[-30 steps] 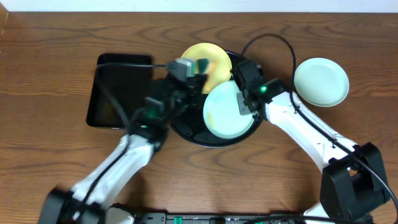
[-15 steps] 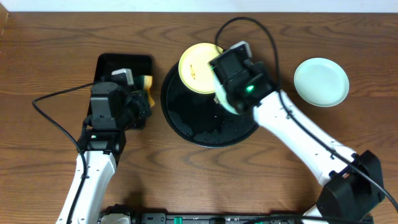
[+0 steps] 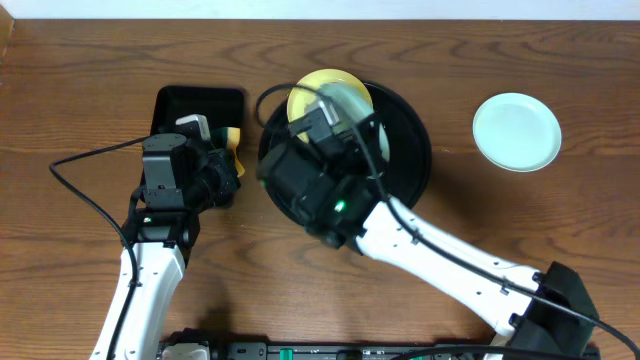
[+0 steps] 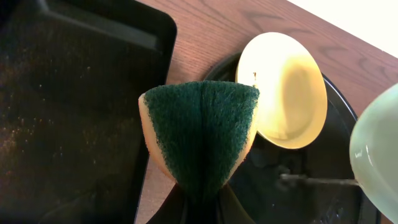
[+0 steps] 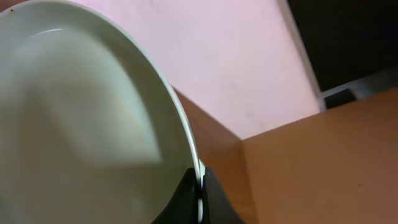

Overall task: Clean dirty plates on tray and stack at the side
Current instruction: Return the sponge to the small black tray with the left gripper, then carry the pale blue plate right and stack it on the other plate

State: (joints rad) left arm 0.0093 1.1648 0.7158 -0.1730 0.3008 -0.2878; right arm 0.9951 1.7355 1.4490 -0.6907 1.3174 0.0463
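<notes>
left pincer (image 4: 199, 200) clenched on sponge (image 4: 200, 134) beside small tray (image 4: 62, 112), likely ready to scrub | right pincer (image 5: 200, 190) grips mint plate (image 5: 81, 124) by its rim, tilted above tray (image 3: 410, 150), probably to stack it at the side | yellow plate (image 3: 312, 95) on tray's far edge | other plate (image 3: 516, 131) aside on table (image 3: 80, 80)

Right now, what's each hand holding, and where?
Left hand pinches the sponge by its creased lower edge; right hand grips a mint plate by its rim.

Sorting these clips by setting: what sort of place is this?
Probably a robot lab bench staged for dish cleaning: a yellow plate on a round black tray, a sponge in the left pincer, a mint plate in the right pincer.
</notes>
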